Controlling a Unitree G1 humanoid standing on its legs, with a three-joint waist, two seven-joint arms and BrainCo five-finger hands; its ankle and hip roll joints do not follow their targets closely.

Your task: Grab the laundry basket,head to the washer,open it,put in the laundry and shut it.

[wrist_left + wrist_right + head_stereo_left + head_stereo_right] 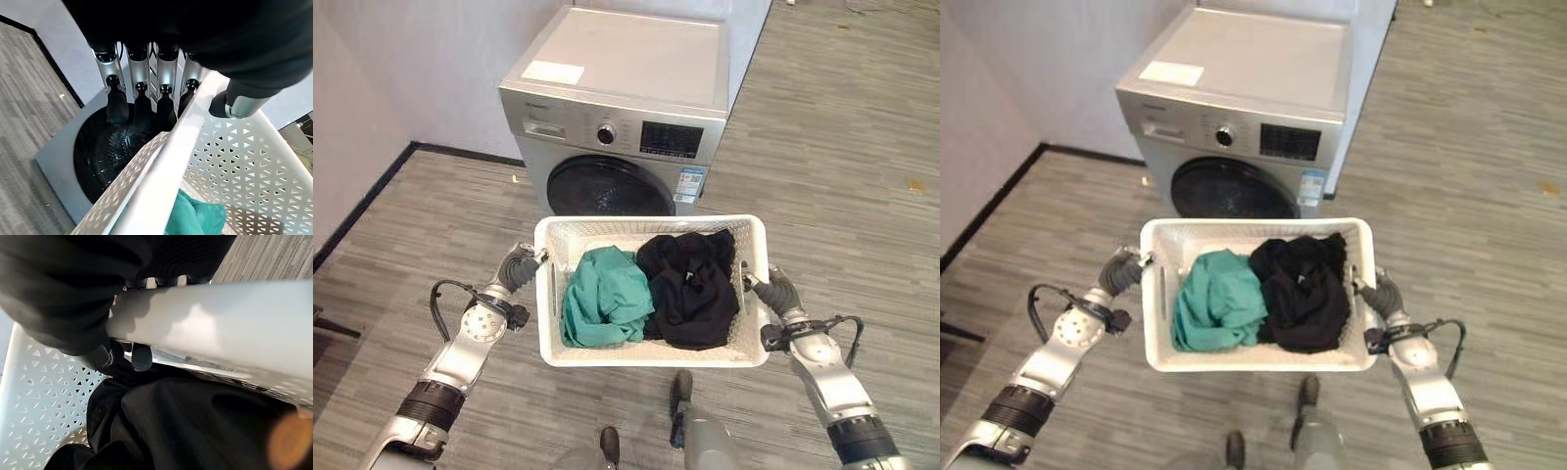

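The step in hand reads as the carry to the washer: the white laundry basket (651,294) is held off the floor between both arms, directly in front of the washing machine (617,117), whose round dark door (610,188) looks closed. Inside the basket a teal garment (604,297) lies on the robot's left and a black garment (690,287) on its right, touching each other. The left hand (519,266) grips the basket's left rim, fingers down the outside wall and thumb hooked over the inner edge (its wrist view shows this plainly). The right hand (771,290) is at the right rim; its wrist view shows dark-tipped fingers wrapped around the rim, so it appears clamped on too. Both arms are bent and spread to the basket's ends, forearms angled inward. Judging from this, the next move calls for setting the basket down on top of the machine to free a hand for the door, leaving room for it to swing.
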